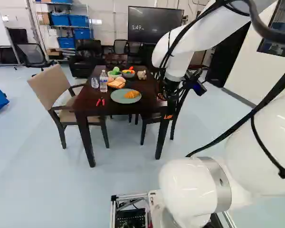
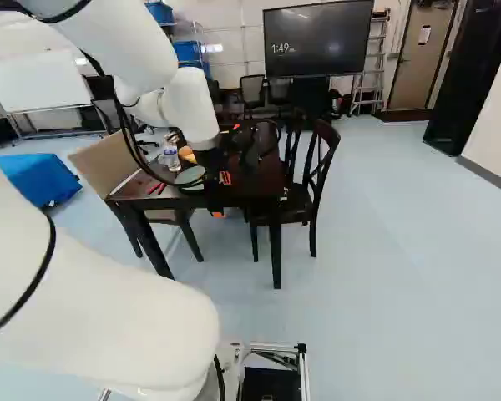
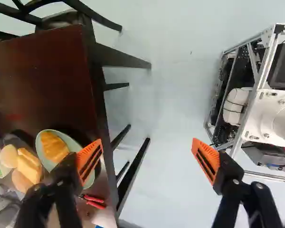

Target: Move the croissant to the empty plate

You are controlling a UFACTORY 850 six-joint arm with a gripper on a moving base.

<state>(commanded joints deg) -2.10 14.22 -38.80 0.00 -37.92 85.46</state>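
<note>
Croissant outside the spread pincer

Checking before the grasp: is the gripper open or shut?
Open: the gripper holds nothing, its fingers wide apart in the wrist view.

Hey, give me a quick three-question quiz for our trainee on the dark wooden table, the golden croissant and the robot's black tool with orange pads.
1. Multiple choice: how does the black tool with orange pads stand?
A) Shut on the croissant
B) Open, with nothing gripped
C) Shut on a bottle
2. True or false: the golden croissant lies on a round, pale green plate.
3. Fill in the colour: beside that plate, on the dark wooden table, lies a small implement with two ____ handles.

Key: 1. B; 2. True; 3. red
</note>
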